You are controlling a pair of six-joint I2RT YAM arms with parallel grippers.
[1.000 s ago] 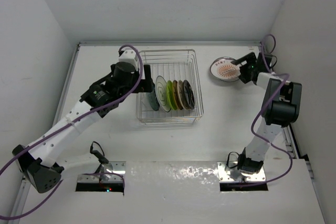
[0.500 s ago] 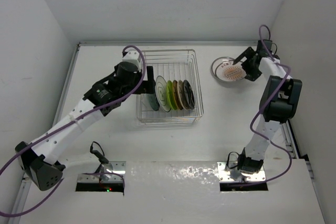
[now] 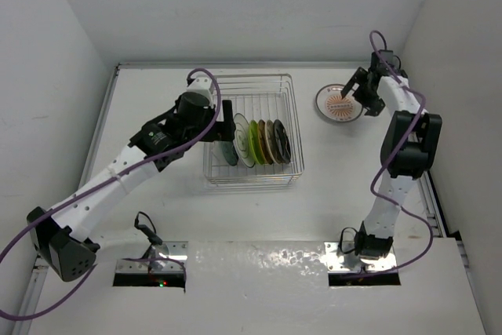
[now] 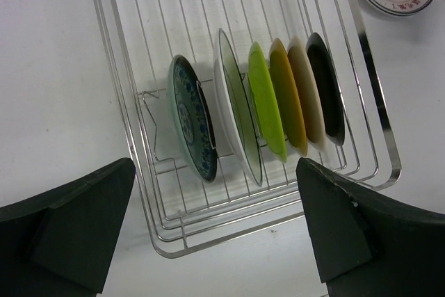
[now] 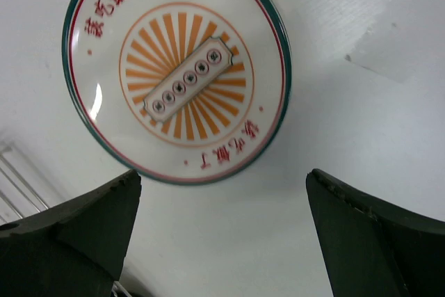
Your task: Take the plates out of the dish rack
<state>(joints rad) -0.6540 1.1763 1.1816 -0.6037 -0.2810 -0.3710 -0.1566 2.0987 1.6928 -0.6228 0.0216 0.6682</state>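
The dish rack (image 3: 252, 77) is a silver wire basket at the table's middle back, also in the left wrist view (image 4: 208, 19). Several plates (image 3: 259, 140) stand upright in it: dark blue-green (image 4: 193, 126), white with a green face (image 4: 240, 113), lime green (image 4: 268, 102), tan (image 4: 288, 99), cream (image 4: 306, 92), black (image 4: 325, 85). A white plate with red marks (image 3: 339, 103) lies flat on the table at the back right (image 5: 177, 67). My left gripper (image 3: 226, 119) is open above the rack's left side (image 4: 214, 165). My right gripper (image 3: 357, 92) is open and empty, just above that plate's edge (image 5: 222, 174).
White walls close in the table at the back and on both sides. The arms' base plates (image 3: 149, 260) sit at the near edge. Purple cables (image 3: 205, 84) loop along both arms.
My right gripper has opened a little wider at the red-marked plate's edge; the plate now lies flat on the table. My left gripper has shifted slightly right over the rack.
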